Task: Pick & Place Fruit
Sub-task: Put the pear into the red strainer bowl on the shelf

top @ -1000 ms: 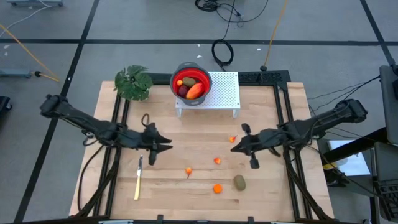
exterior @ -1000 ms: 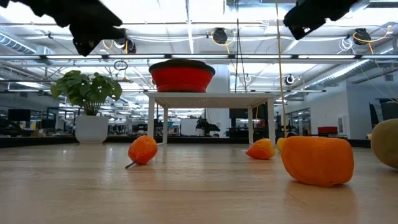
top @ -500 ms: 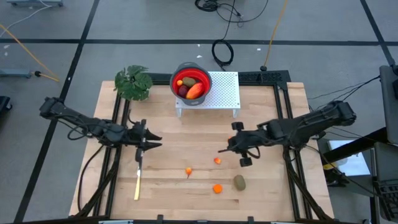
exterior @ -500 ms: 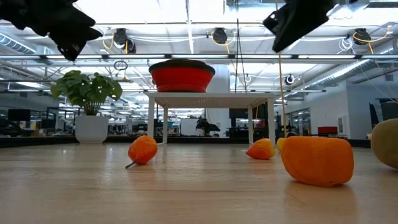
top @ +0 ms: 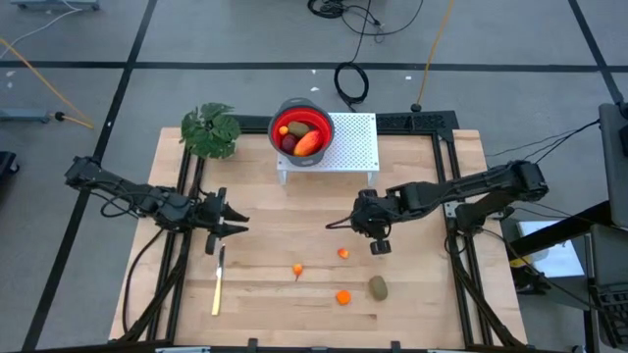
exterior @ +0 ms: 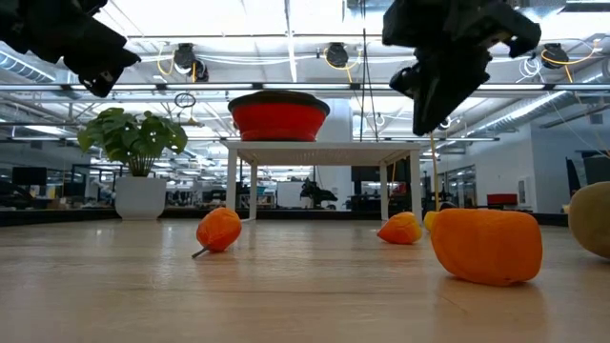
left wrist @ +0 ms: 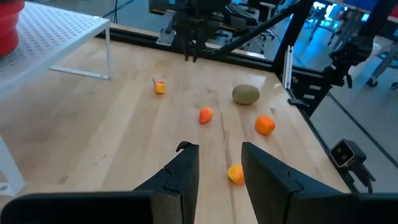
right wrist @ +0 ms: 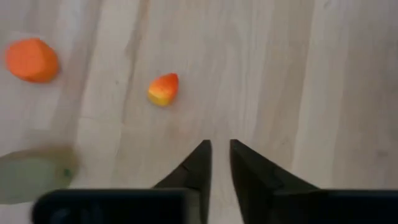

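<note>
Right end effector (top: 334, 226): over mid-bench, fingers slightly apart, empty.
Left end effector (top: 241, 222): above knife (top: 217, 284), parted, empty.
Fruit: four pieces in red bowl (top: 316, 119); tiny orange fruit (top: 342, 253), others on bench (top: 412, 294).

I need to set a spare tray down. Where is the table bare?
Bare wood lies between the white rack and the table's right edge, and between the knife and its left edge. Crowded: front centre, around the olive-brown fruit and small orange pieces.

Left gripper (top: 234, 222) hangs over the table's left, fingers parted; right gripper (top: 337, 226) mid-table, fingers slightly apart, empty.
</note>
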Tool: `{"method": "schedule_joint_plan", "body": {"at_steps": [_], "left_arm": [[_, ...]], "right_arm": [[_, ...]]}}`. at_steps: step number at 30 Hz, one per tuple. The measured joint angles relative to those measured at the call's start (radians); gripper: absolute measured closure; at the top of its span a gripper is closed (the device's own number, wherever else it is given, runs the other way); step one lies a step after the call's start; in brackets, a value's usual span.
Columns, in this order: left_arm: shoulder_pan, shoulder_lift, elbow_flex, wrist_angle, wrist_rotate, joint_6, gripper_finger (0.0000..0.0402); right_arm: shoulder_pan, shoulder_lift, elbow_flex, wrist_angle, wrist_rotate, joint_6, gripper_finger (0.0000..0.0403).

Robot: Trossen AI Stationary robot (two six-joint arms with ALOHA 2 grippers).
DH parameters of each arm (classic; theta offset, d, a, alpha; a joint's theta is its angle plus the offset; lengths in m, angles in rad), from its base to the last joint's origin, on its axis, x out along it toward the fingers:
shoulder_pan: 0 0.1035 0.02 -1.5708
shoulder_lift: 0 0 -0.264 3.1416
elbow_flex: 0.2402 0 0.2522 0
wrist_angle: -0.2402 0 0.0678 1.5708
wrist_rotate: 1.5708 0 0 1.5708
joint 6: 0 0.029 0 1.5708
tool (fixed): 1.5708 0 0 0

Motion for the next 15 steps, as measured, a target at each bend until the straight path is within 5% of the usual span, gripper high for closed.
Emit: {"method": "schedule_joint_plan", "body": {"at_steps": [8,15], "left_arm": [[0.0,0.0,0.0,0.001,-0.002,0.018,0.0284],[0.0,0.0,0.0,0.008,-0.016,0.008,0.0284]], "right_arm": [[-0.031,0.022,-0.019,-0.069,0.001,-0.095,0.0244],[-0.089,0.023,-0.084,-0.029,0.003,-0.206,0.0208]]}}
